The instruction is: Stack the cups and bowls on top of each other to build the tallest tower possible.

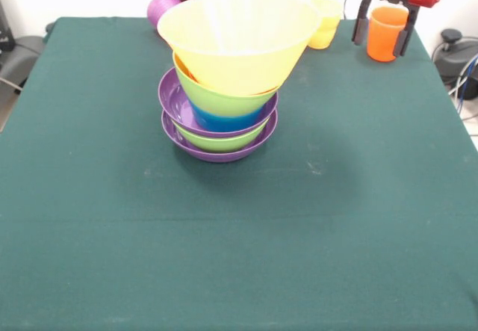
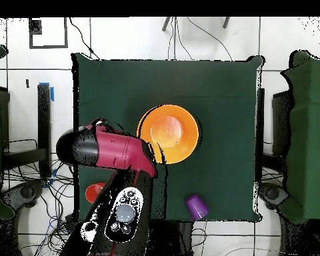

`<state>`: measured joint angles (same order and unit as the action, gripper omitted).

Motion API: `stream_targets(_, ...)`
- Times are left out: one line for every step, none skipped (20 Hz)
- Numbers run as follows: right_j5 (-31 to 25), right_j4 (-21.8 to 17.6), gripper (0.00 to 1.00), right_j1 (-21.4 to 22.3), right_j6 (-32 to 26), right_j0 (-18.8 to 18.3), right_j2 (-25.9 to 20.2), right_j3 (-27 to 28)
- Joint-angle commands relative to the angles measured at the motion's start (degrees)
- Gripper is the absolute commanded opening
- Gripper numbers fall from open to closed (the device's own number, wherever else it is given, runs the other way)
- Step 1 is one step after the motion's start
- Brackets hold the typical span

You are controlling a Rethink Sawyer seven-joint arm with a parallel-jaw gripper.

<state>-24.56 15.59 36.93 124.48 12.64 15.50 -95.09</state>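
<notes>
Claw (image 1: 383, 28) open, orange cup (image 1: 386, 34) at table (image 1: 239, 234) corner, well apart from bowl tower (image 1: 224, 77).

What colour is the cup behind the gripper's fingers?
Orange; the cup behind the gripper shows best in the front view.

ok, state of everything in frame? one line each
tower: standing, bowls nested upright, big yellow bowl on top
orange cup: upright, behind the gripper's fingers, at the table's far edge
gripper: open
yellow cup: upright on the table, behind the tower
purple cup: lying on its side near the table edge
table: green cloth, flat
</notes>
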Motion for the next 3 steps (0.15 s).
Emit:
stream_targets(3.1, 0.8, 1.00, -2.0, 10.0, -0.1, -3.8, -4.0)
stream_targets(3.3, 0.7, 1.00, -2.1, 9.8, -0.3, -4.1, -4.0)
stream_targets(3.6, 0.7, 1.00, -2.2, 9.7, -0.4, -4.3, -4.0)
